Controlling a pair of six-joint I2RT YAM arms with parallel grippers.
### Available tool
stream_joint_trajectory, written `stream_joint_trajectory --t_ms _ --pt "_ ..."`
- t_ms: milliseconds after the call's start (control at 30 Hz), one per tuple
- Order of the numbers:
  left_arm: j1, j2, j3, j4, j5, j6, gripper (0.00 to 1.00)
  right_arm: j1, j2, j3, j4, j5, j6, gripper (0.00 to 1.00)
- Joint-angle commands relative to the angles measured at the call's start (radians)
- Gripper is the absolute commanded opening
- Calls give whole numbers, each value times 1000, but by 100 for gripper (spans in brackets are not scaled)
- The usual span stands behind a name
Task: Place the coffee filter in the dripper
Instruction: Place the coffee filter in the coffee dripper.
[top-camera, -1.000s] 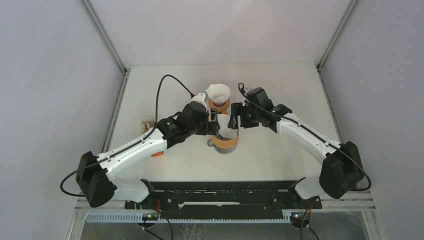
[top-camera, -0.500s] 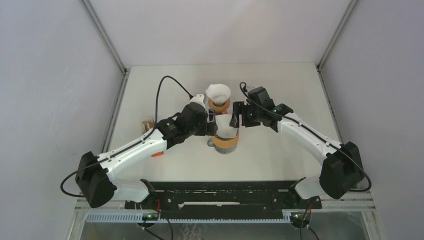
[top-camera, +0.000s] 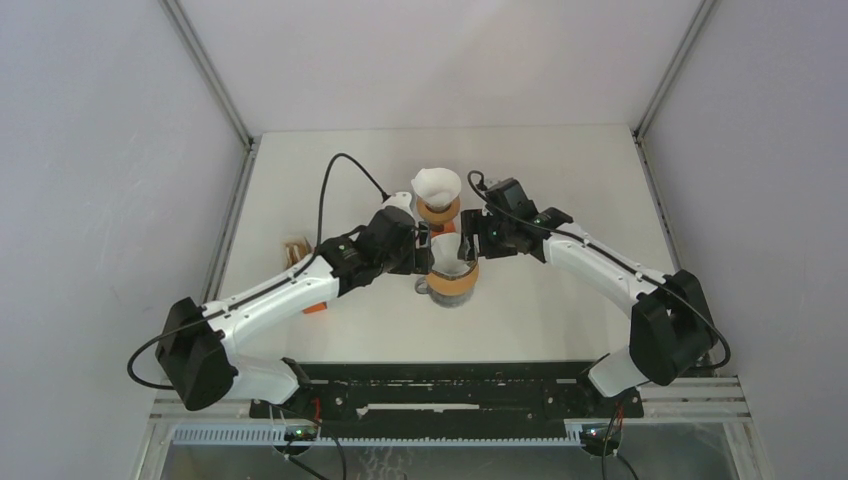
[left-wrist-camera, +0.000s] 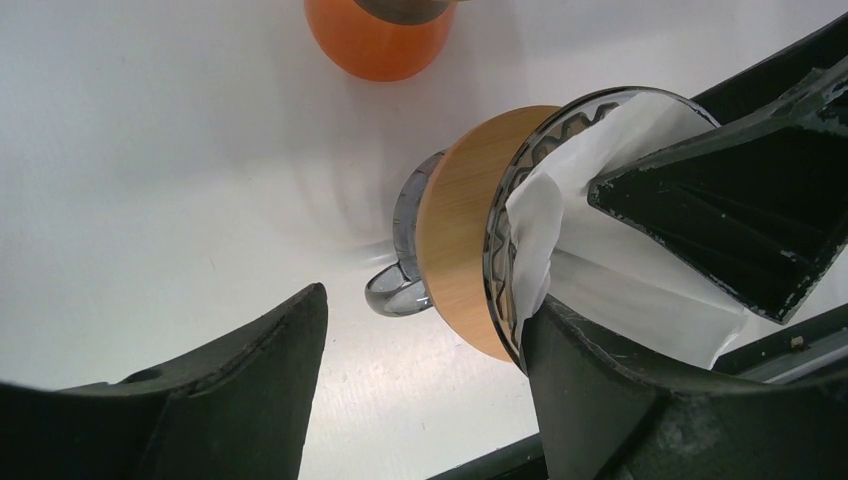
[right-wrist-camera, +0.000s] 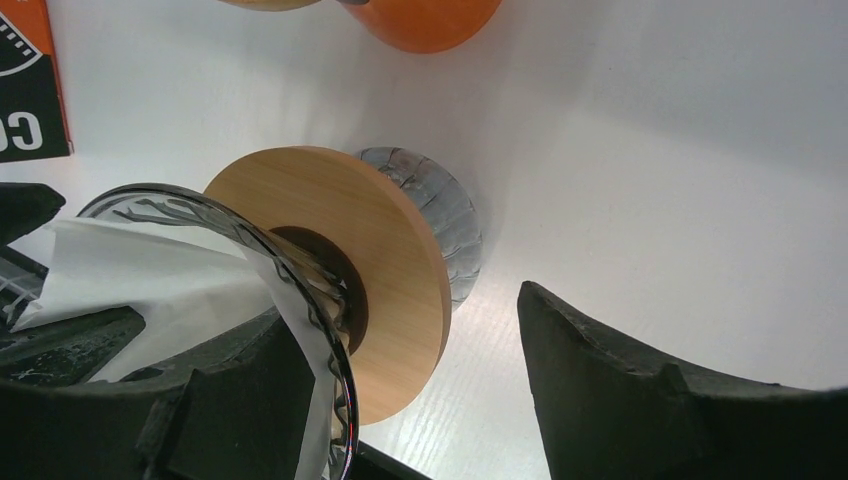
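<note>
The left end effector (top-camera: 424, 250) and the right end effector (top-camera: 470, 238) both had fingers apart, clamped on nothing. One right finger sat inside the coffee filter (left-wrist-camera: 620, 290), and one left finger touched its edge. The white, creased filter lay in the glass, wood-collared dripper (left-wrist-camera: 460, 230) at mid-table (top-camera: 560, 180). Just beyond stood an orange cup (left-wrist-camera: 385, 35), with a printed box (right-wrist-camera: 30, 80) nearby.

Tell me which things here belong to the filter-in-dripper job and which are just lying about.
Job: white paper coffee filter; clear glass dripper with wooden collar; left pincer; right pincer.
Lying about: second filter-lined dripper on orange cup; orange-and-black printed box.
</note>
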Motion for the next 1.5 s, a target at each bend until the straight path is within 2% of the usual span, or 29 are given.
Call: stream_joint_trajectory --t_ms 0,400,700,1067,1333,1467 --pt "7 12 -11 -10 5 9 74 13 7 1 17 41 -7 78" --pt "6 -4 -13 -10 19 8 75 18 10 1 9 59 -16 78" --pt "6 -98 1 41 18 -6 78 30 2 1 8 79 -22 78" --pt "11 1 94 48 48 13 80 37 -6 1 10 81 -25 78" --pt "11 -44 87 96 54 24 81 43 -5 1 14 77 -25 78" --pt "11 -12 109 99 56 39 81 47 -2 1 18 74 -22 78"
